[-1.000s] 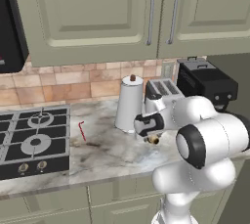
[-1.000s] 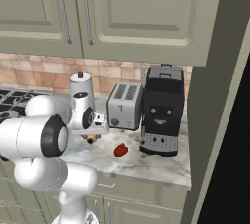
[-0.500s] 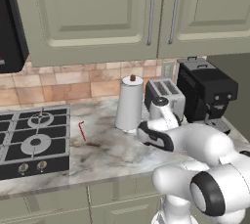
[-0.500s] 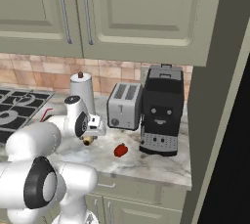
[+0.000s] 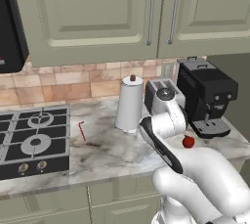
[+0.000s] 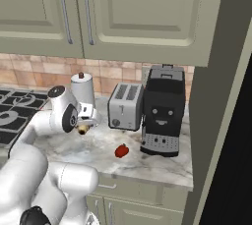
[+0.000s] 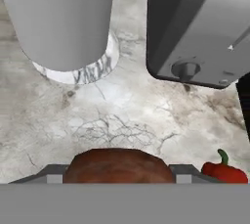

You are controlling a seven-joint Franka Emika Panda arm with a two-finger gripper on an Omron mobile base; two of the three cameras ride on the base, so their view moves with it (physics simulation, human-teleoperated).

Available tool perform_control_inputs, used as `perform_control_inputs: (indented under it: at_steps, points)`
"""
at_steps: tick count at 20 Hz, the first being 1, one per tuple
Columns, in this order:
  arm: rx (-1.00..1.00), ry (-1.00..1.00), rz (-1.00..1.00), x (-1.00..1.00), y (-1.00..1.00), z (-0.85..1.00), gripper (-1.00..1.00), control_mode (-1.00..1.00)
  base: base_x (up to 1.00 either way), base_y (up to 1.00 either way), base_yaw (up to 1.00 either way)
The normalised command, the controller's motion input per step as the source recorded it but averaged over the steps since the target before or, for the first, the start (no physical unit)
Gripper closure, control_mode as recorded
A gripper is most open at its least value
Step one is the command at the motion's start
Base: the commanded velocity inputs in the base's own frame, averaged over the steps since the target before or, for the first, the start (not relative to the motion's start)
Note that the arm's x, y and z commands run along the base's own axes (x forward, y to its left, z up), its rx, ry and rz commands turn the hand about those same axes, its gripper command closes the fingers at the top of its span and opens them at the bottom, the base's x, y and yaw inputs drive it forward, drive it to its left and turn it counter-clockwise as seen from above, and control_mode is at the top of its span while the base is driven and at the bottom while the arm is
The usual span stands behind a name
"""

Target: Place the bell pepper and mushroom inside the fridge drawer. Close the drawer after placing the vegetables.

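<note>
From my remote station I see a glossy red bell pepper with a green stem on the white marble counter veined in grey and brown. The round mushroom cap is reddish brown. I note a white cylindrical paper-towel roll topped by a dark brown knob on a marbled white-and-grey base. The two-slot metal toaster is silver-grey, the boxy coffee machine black with pale dots on its front panel. Cabinet doors are cream-green with silver bar handles; the tiled backsplash mixes tan and terracotta. The gas hob is black with grey burners.
</note>
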Motion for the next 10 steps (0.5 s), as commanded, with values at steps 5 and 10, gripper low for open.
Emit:
perform_control_inputs:
  at_steps: [5,10]
  points:
    - [-0.03,-0.15,0.00,-0.73,0.01,1.00,1.00,-1.00,0.00,0.00,0.00]
    - [-0.01,-0.12,0.00,-0.79,0.00,1.00,1.00,-1.00,0.00,0.00,0.00]
